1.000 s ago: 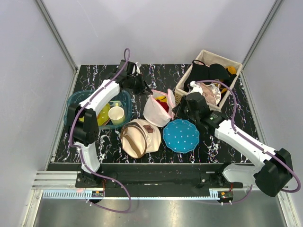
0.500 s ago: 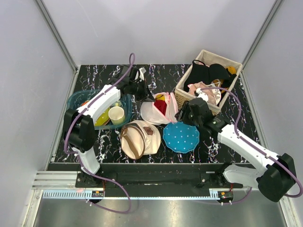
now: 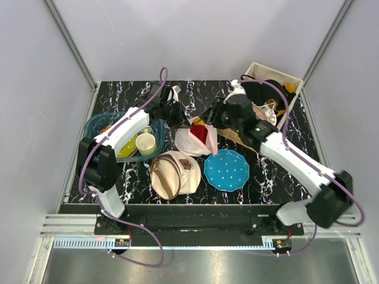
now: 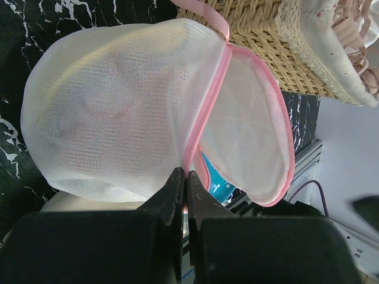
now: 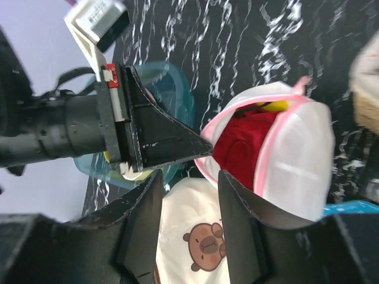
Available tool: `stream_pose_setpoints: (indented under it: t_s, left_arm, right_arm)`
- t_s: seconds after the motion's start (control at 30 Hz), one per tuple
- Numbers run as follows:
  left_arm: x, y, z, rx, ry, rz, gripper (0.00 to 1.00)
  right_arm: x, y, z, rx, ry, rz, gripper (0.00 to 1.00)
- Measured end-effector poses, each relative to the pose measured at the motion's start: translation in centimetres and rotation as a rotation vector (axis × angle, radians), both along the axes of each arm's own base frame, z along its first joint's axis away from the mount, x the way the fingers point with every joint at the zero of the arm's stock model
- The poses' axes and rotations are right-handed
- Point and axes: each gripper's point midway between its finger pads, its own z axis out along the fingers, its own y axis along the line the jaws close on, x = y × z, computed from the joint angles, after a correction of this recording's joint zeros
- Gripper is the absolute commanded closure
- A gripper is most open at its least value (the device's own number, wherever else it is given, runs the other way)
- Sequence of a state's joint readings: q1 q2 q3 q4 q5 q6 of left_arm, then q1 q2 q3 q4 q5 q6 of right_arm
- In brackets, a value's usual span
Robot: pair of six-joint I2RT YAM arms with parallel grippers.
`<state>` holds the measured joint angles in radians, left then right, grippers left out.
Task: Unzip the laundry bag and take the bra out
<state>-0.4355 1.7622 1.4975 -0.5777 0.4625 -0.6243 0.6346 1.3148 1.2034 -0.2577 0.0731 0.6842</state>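
The left gripper (image 4: pixel 185 176) is clenched on the pink zipper rim (image 4: pixel 207 100) of the round white mesh laundry bag (image 4: pixel 106 112), its two black fingers pressed flat together with the rim pinched between them. The zip is open at this edge, and a pale mesh flap (image 4: pixel 246 130) hangs apart from the dome. The right gripper (image 5: pixel 188 174) is partly open and holds nothing; it hovers just short of the bag's mouth, touching neither mesh nor rim. Inside the opening sits a bunched dark red fabric (image 5: pixel 237 148) – most likely the bra – with a bit of yellow behind it. The bag stands tilted on the black marbled table (image 3: pixel 195 92), its mouth turned towards the right arm, between a teal plastic tub (image 3: pixel 95 124) and a woven wicker basket (image 4: pixel 260 41), with a beige canvas bag with brown straps (image 3: pixel 177 171) and a blue dotted plate (image 3: pixel 227 170) nearer the arm bases. The pouch looks very light and soft, so it would probably slide or collapse if pushed; the stitched rim is the firmest place to hold it, as the left fingers do. The red fabric looks limp and easy to pinch – a grip on its exposed fold near the mouth seems best, though its straps might snag on the mesh.
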Motion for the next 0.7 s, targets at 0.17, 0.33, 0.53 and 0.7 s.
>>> stream_pose_setpoints:
  t_s: [0.17, 0.33, 0.53, 0.7]
  left_arm:
    - [-0.2, 0.3, -0.3, 0.013, 0.002, 0.004, 1.00]
    - [-0.3, 0.6, -0.7, 0.029, 0.004, 0.004, 1.00]
    - [-0.7, 0.8, -0.8, 0.034, 0.003, 0.000, 1.00]
    - [-1.1, 0.9, -1.1, 0.041, 0.012, -0.003, 1.00]
  right_arm:
    - [2.1, 3.7, -6.9, -0.078, 0.140, 0.089, 0.50]
    - [2.5, 1.7, -12.5, -0.224, 0.257, 0.021, 0.50]
    - [3.3, 0.5, -14.8, -0.275, 0.296, -0.020, 0.47]
    - [3.7, 1.1, -17.8, -0.295, 0.345, -0.009, 0.35]
